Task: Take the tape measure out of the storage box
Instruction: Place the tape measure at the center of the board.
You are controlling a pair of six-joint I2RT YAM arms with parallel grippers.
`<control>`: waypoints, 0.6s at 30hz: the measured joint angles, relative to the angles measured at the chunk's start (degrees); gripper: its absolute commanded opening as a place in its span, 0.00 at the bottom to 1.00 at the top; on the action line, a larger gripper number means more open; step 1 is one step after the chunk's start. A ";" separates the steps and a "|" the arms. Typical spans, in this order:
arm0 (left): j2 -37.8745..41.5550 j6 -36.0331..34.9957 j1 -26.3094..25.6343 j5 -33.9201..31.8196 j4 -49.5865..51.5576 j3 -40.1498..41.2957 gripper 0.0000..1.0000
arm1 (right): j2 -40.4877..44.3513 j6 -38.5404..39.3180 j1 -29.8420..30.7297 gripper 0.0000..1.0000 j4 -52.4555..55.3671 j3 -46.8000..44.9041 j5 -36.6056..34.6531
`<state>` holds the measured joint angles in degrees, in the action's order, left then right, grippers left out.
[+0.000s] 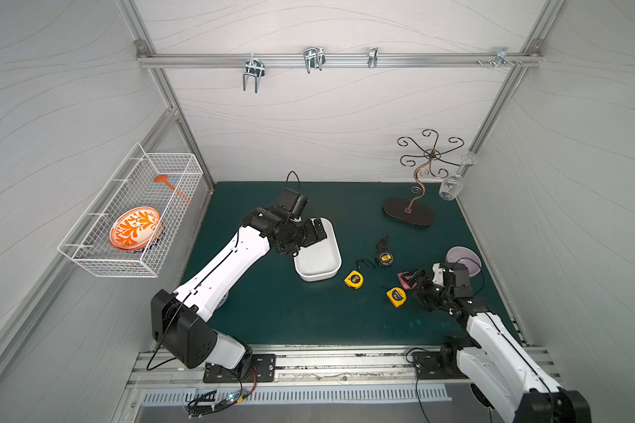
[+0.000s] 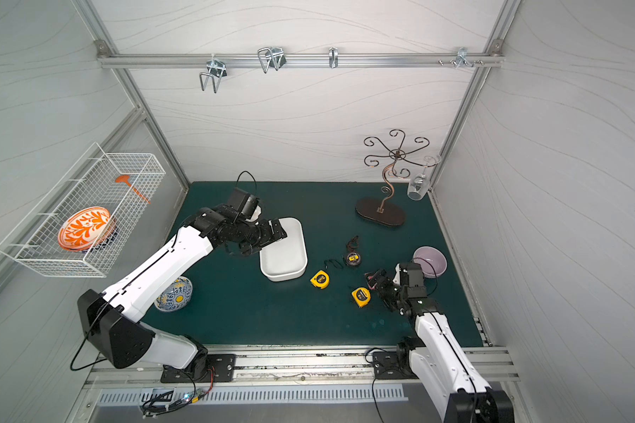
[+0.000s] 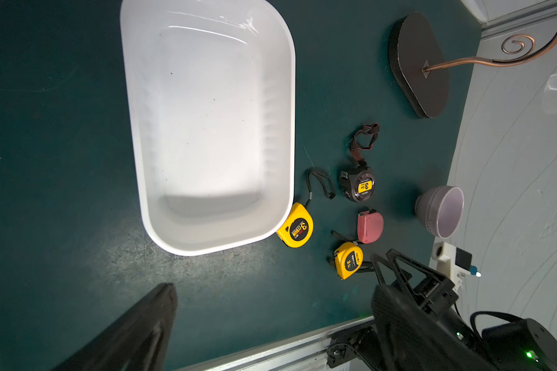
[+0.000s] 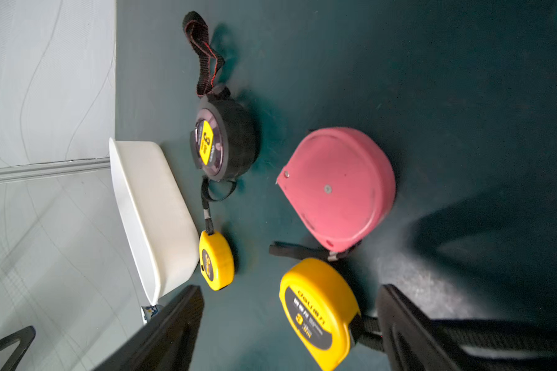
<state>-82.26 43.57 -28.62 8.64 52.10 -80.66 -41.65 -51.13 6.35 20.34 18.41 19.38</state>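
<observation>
- The right claw (image 1: 413, 286) is hanging low over the bench (image 1: 290, 311) with its jaws spread wide and gripping nothing. The yellow tape measure (image 1: 396, 296) is lying flat on the bench between the two fingers. In the right wrist view neither finger seems to be pressing on it.
- To my eye that spot is working as a set-down place, clear of the box and in among the other tapes.
- The left claw (image 1: 321, 230) is hovering over the far end of the storage box (image 1: 319, 263), jaws wide and empty. I am guessing it is waiting there out of the other arm's way, and I cannot tell whether it is touching the rim.
- The storage box is sitting bare. The left wrist view is showing its whole floor with nothing on it, so I am judging the job as good as done.
- Counting the tapes, I am getting four, all on the bench outside the box: two yellow, one black, one pink.
- The second yellow tape measure (image 1: 353, 279) is lying tight beside the box's near corner.
- The black tape measure (image 1: 384, 258) is lying further back with its strap trailing.
- The pink tape measure (image 3: 369, 227) is lying between the black one and the right claw.
- I am also counting one box and two claws.
- There are two bowls: a lilac bowl (image 1: 462, 256) by the right arm and a blue-patterned bowl (image 2: 175, 293) partly under the left arm.
- One wire basket (image 1: 176, 161) is hanging on the side wall, holding one orange-patterned plate (image 1: 134, 229).
- One curly metal stand (image 1: 407, 212) is standing at the back, carrying one wine glass (image 1: 451, 186).
</observation>
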 measured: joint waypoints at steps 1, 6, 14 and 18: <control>0.50 -0.44 0.17 -0.46 0.00 0.42 1.00 | 1.14 0.07 0.02 0.99 1.38 0.44 0.02; 4.83 -4.57 1.07 -5.53 -0.50 4.87 1.00 | 5.03 2.95 0.04 0.99 9.05 5.49 -0.26; 14.62 -15.85 6.97 -12.83 -7.15 17.90 0.99 | -5.73 17.22 0.04 0.99 13.16 19.78 -3.39; 16.09 -22.56 9.75 -15.41 -13.22 23.69 0.99 | -11.04 25.07 0.07 0.99 11.78 24.76 -8.11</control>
<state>-66.17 21.02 -18.87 -6.76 38.87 -56.97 -52.69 -26.06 6.42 32.12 43.18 11.27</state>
